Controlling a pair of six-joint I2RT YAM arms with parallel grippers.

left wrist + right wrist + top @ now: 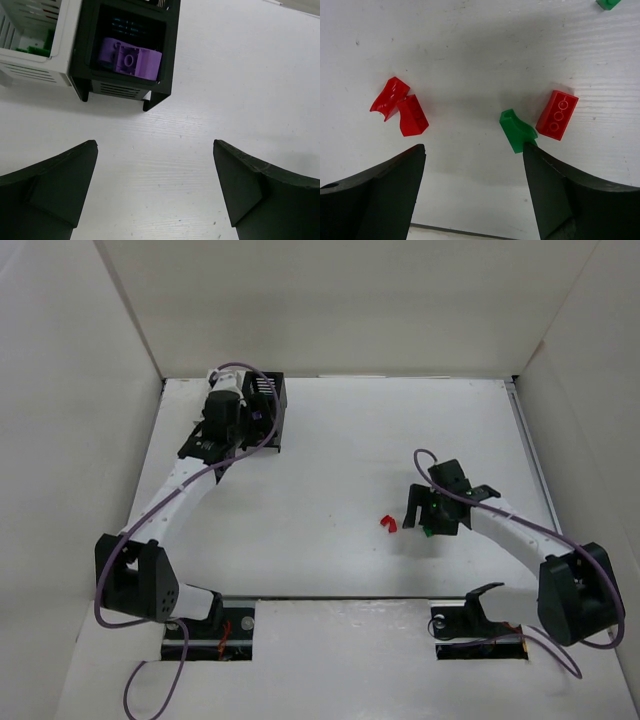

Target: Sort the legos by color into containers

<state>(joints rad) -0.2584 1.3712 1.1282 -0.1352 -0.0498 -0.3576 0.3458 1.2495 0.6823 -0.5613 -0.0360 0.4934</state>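
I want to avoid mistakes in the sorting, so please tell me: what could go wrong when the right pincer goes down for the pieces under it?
1. The green piece and the red brick lie almost touching, close to one finger of the open right pincer. Closing there might catch both colours or flick one away.
2. The two red pieces touch each other, so a grasp on one would probably push the other.

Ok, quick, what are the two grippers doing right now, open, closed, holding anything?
Left gripper: open, holding nothing, facing the black container.
Right gripper: open, holding nothing, with a green lego close to one finger.
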